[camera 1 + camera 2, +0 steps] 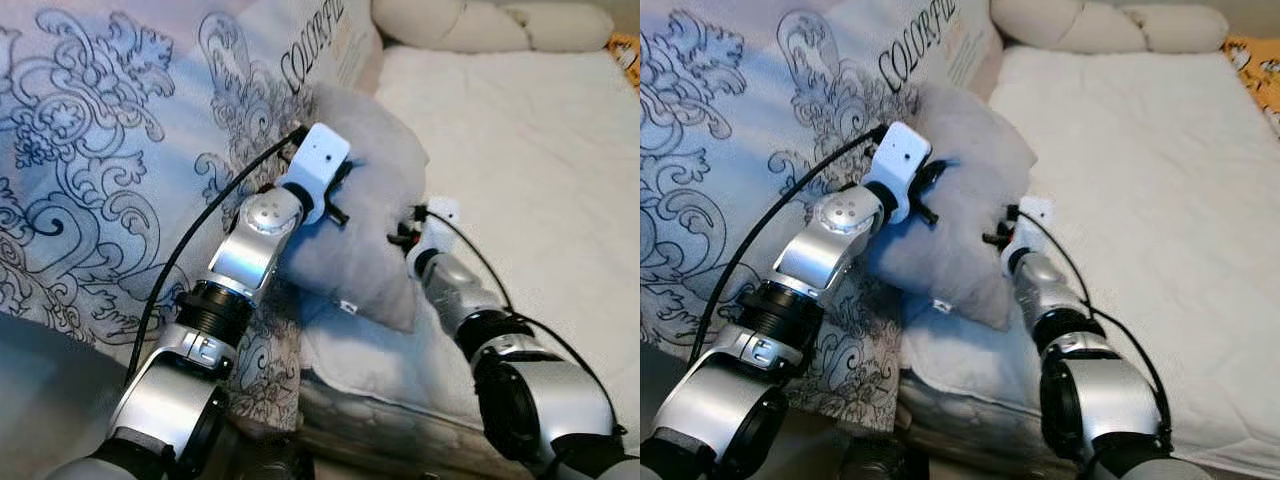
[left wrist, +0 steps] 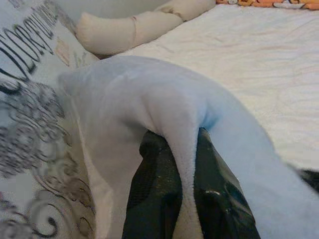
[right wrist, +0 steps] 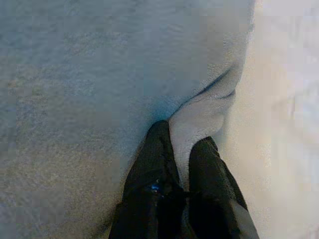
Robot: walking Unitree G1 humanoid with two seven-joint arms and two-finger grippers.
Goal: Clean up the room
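A pillow (image 1: 365, 215) lies at the bed's (image 1: 520, 150) left edge, against a quilt (image 1: 110, 170) on its left. A bolster (image 1: 470, 22) lies along the bed's far edge.

left arm (image 1: 250, 245): silver metal segments are catching the light, joined by black ribbed collars, with a dimpled round joint cap
left wrist housing (image 1: 318, 165): a white block with small dark dots (screws, perhaps) is capping the arm
cable (image 1: 190, 245): a thin black lead is looping along it
right arm (image 1: 500, 345): silver and black too, trailing its own black cable
claw fingers (image 2: 154, 199): long, black, faintly speckled
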